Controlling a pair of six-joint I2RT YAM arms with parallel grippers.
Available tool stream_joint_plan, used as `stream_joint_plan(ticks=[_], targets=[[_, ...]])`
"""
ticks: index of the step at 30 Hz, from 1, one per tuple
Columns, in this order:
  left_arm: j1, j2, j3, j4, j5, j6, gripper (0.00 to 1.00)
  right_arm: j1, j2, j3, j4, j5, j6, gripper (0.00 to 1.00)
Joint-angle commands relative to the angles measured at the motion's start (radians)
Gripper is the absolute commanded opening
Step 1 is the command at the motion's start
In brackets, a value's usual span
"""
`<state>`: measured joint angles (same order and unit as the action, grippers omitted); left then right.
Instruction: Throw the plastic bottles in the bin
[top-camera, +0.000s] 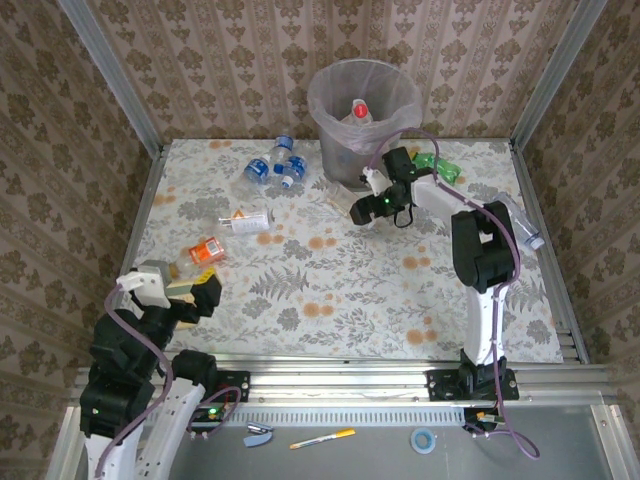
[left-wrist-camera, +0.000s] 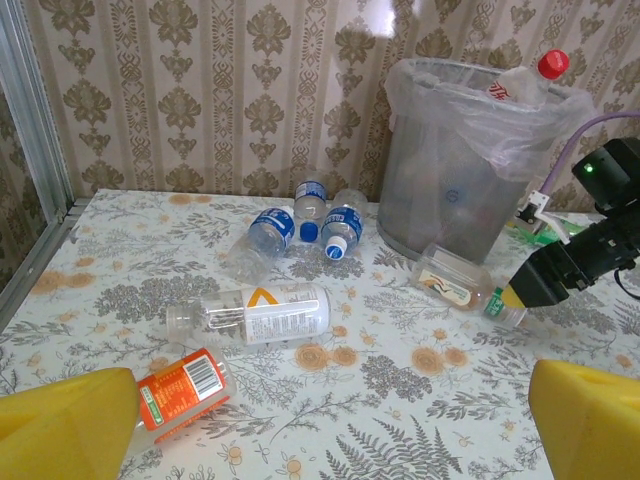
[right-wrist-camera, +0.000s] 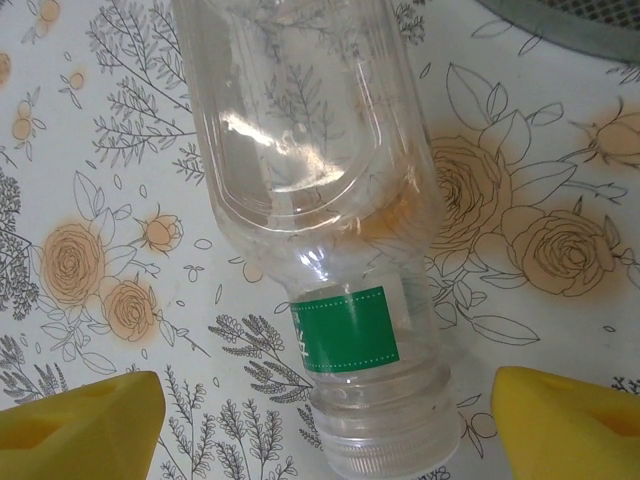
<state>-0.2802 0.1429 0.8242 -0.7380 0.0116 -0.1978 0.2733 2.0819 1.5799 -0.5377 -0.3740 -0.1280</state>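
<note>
Right wrist — clear bottle (right-wrist-camera: 320, 180) runs off the top edge, base hidden.

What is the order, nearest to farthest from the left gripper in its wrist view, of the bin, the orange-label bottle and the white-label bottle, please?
1. Orange-label bottle, near left.
2. White-label bottle, middle.
3. Bin, far right.

Glossy clear plastic bottle (right-wrist-camera: 320, 200); matt floral tablecloth (right-wrist-camera: 90, 140), perhaps vinyl; translucent grey plastic bin (top-camera: 342, 155).
</note>
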Motion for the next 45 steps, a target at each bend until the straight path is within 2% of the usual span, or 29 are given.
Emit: stream_joint_plan(ticks=[1, 16, 21, 27, 29, 39, 45], targets=[[0.015, 0.011, -0.009, 0.010, 0.033, -0.002, 1.00, 0.017, 0.024, 0.037, -0.075, -0.014, -0.023, 0.86], [0.029, 0.012, -0.014, 0.010, 0.042, 0.000, 1.00, 0.073, 0.126, 0.158, -0.195, 0.147, -0.029, 0.74], [0.030, 0.012, -0.014, 0.009, 0.041, 0.003, 1.00, 0.082, 0.139, 0.177, -0.206, 0.175, -0.023, 0.64], [0.030, 0.014, -0.015, 0.009, 0.040, 0.003, 1.00, 0.092, 0.099, 0.123, -0.167, 0.188, -0.017, 0.49], [0.030, 0.013, -0.015, 0.007, 0.040, 0.003, 1.00, 0.095, 0.088, 0.105, -0.156, 0.185, -0.010, 0.48], [0.032, 0.013, -0.016, 0.005, 0.034, 0.008, 1.00, 0.104, 0.031, 0.017, -0.111, 0.156, 0.025, 0.29], [0.034, 0.013, -0.017, 0.004, 0.027, 0.009, 1.00, 0.113, -0.047, -0.086, -0.040, 0.152, 0.060, 0.24]])
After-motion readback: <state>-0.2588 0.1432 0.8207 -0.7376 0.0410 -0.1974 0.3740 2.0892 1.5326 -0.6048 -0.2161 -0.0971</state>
